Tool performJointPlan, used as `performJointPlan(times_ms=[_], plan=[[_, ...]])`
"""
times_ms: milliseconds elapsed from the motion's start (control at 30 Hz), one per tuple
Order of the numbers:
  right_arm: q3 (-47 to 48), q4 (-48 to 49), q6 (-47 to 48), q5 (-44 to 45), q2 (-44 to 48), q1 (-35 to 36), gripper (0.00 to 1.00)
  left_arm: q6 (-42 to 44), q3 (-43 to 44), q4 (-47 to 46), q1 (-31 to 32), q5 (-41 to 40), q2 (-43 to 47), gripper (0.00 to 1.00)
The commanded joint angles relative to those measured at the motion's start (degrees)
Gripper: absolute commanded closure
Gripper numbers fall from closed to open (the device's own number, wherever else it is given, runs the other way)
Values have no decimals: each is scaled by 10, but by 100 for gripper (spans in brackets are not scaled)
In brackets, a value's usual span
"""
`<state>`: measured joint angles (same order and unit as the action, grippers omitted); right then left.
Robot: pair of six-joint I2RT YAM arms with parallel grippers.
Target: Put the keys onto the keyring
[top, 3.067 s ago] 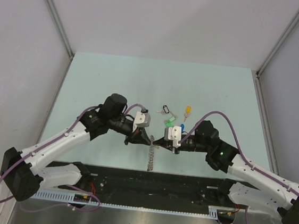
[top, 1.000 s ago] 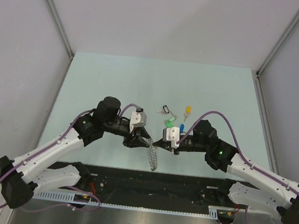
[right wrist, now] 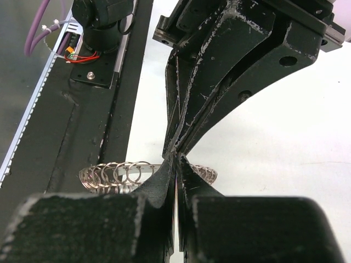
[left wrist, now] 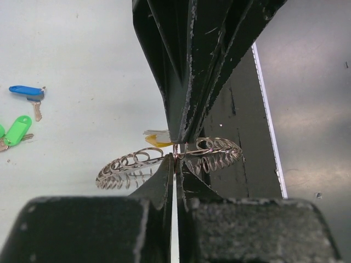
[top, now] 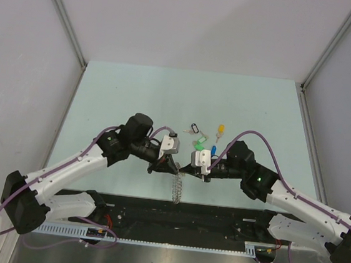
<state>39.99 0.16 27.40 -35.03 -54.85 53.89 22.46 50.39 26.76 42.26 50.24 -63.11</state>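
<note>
The keyring (top: 177, 186), a coiled silver ring, hangs edge-on between the two gripper tips near the table's front edge. My left gripper (top: 171, 165) is shut on its rim; in the left wrist view (left wrist: 176, 159) the keyring (left wrist: 127, 166) spreads out to both sides of the jaws. My right gripper (top: 185, 168) faces it tip to tip and is shut; a yellow key head (left wrist: 156, 139) peeks out beside its fingers. In the right wrist view the right gripper (right wrist: 176, 162) meets the keyring (right wrist: 112, 174) at the rim. Black (top: 193, 128), yellow (top: 220, 129), green (top: 198, 146) and blue (top: 213, 151) keys lie on the table.
The black rail (top: 173, 216) of the arm bases runs just in front of the hanging ring. The blue key (left wrist: 26, 91) and the green key (left wrist: 17, 130) lie left of the ring in the left wrist view. Grey walls enclose the table (top: 135, 96).
The left arm has shifted a little right and back. The ring, which hung slanted to the right a second ago, now hangs straight down. The right arm has stayed put.
</note>
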Motion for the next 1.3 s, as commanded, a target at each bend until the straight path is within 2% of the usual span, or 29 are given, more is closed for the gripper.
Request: performJointPlan(times_ms=[0,300,533,700,833,967,1067,1100,1267], plan=[[30,4,12,-7,12,2,100,-10,9,-20,4,16,25,100],[29,-35,15,-2,32,-18,100,-124,-58,-131,-21,-18,111,100],[29,-32,16,-7,27,-19,100,-238,-122,-295,-26,-28,149,100],[29,-25,13,-9,21,-19,100,-263,-132,-334,-26,-29,149,100],[30,-17,9,-5,18,-17,100,-256,-129,-321,-26,-45,150,99],[30,-13,2,4,21,-18,100,-245,-135,-304,-26,-80,158,87],[29,-7,-4,5,23,-18,100,-247,-144,-303,-25,-109,177,74],[30,-7,-6,7,20,-17,100,-248,-145,-303,-26,-116,183,66],[39,13,-16,13,9,-18,100,-245,-152,-285,-26,-170,230,49]])
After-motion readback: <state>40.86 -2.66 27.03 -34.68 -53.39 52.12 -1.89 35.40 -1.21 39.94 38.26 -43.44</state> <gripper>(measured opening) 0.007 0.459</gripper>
